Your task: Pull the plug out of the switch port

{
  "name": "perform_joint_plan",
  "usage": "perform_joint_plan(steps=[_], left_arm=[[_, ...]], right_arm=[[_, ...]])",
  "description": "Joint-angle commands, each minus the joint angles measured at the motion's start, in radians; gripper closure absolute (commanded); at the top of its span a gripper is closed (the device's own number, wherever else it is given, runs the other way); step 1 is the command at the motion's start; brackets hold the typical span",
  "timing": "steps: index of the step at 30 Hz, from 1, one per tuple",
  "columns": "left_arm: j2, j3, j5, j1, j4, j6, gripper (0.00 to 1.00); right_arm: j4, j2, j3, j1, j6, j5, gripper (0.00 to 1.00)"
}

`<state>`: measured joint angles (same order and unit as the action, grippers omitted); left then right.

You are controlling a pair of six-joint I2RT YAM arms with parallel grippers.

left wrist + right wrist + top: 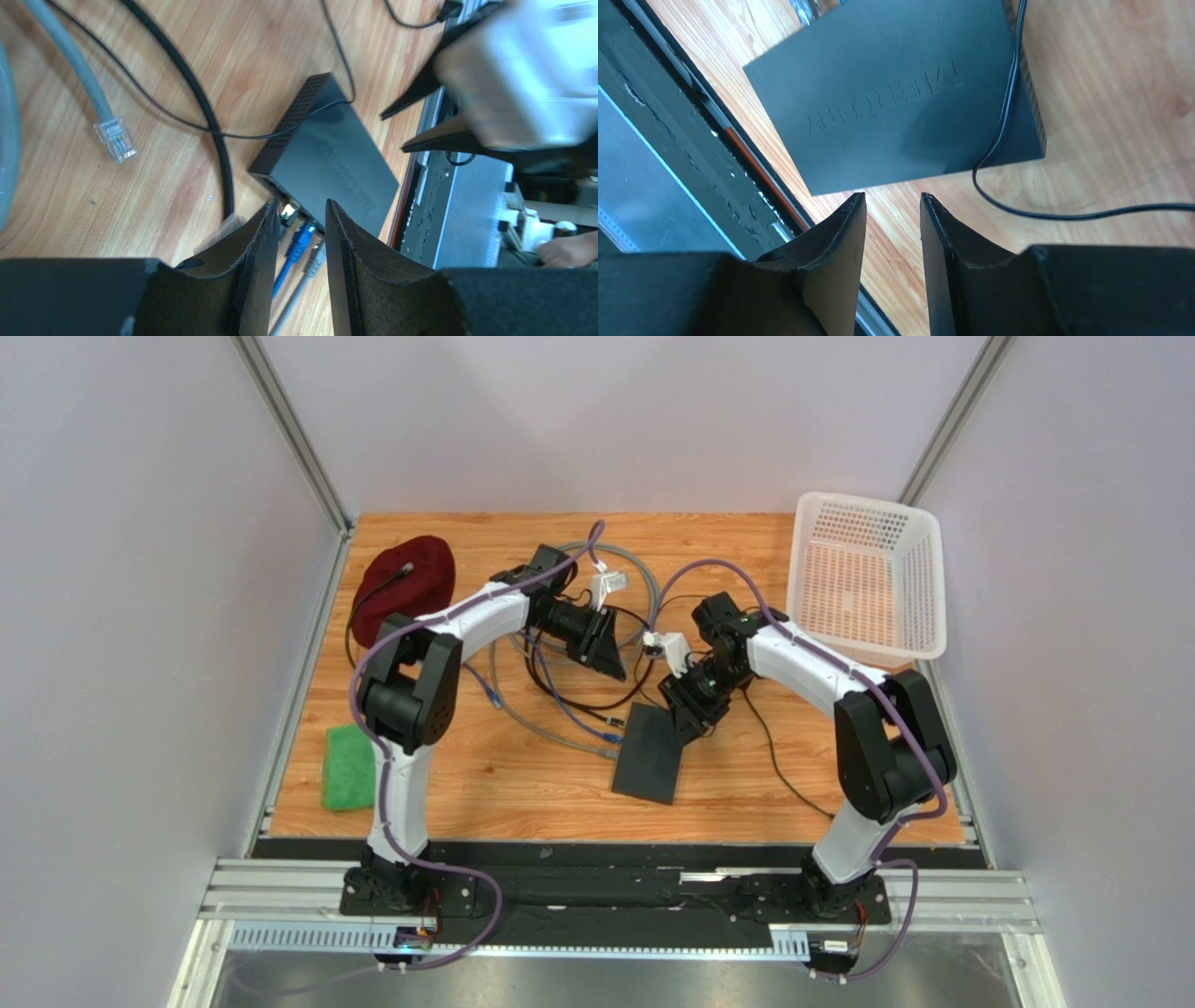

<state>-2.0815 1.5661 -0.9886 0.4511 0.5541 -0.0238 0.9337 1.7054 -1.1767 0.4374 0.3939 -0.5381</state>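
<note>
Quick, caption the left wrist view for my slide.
Left hand, open and empty, aimed at the blue plug in the switch.

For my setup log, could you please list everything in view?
table: one, wooden, underneath
switch: one, black, centre near edge
blue cable: one, blue, at switch's ports
grey cable: one, grey, beside it
loose cable: one, grey, clear-tipped, on table
thin cable: one, black, over switch
basket: one, white, far right
cloth: one, maroon, far left
sponge: one, green, near left
arms: two, white-black, near edge
tools: two, black, open; left tool, right tool
</note>
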Motion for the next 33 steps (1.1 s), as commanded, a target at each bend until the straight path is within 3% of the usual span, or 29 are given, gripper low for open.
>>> perform_joint_plan(steps=[1, 18, 27, 33], left_arm=[[-0.077, 0.073, -0.044, -0.002, 0.018, 0.016, 0.59], [-0.172, 0.117, -0.094, 0.001, 0.225, -0.133, 0.59], [-0.21, 0.123, 0.028, 0.055, 0.225, -0.168, 0.57], [-0.252, 0.173, 0.011, 0.063, 0.274, -0.191, 0.57]], right_arm=[[-0.088, 0.003, -0.038, 0.021, -0.035, -0.054, 0.63], [-0.142, 0.126, -0.051, 0.006, -0.11, -0.022, 0.57], [-0.127, 0.115, -0.046, -0.003, -0.115, -0.043, 0.47], [-0.127, 0.097, -0.035, -0.002, -0.119, -0.037, 0.46]])
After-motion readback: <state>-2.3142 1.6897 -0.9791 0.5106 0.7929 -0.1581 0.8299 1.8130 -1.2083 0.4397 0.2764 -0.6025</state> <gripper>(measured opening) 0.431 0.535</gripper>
